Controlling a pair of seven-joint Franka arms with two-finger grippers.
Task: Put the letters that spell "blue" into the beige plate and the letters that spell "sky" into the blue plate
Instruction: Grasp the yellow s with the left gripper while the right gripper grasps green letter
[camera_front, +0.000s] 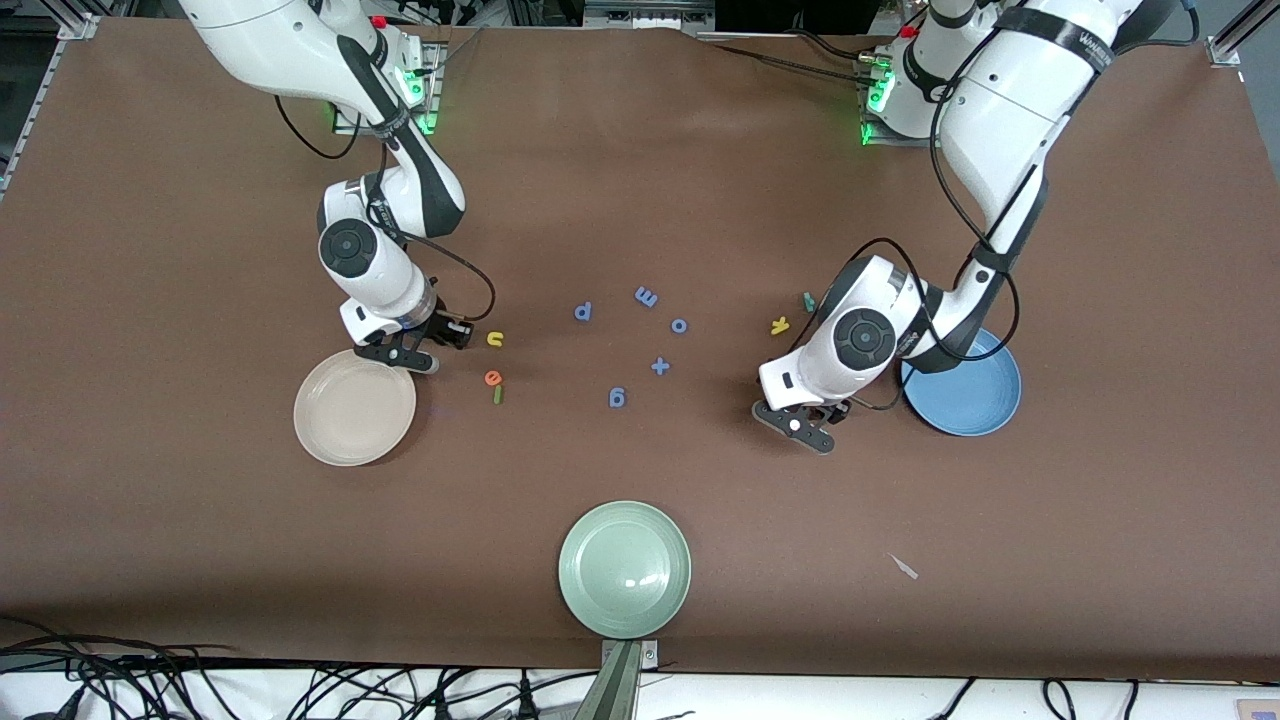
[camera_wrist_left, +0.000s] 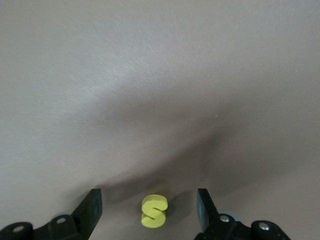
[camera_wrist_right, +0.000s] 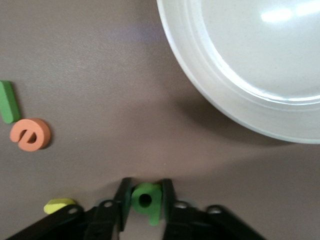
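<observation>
Brown matte tabletop under round beige plate.

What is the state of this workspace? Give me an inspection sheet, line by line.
Surface: brown table cover, one pale scrap.
Job's things: beige plate and blue plate show no letters; u, e, l, k, y lie loose.
Clutter: green plate; blue shapes mid-table.
Grippers: right gripper shut on green b beside beige plate; left gripper open around yellow s.
Cables: tangle along the camera-side table edge.
Surroundings: metal rails and equipment behind the table.
</observation>
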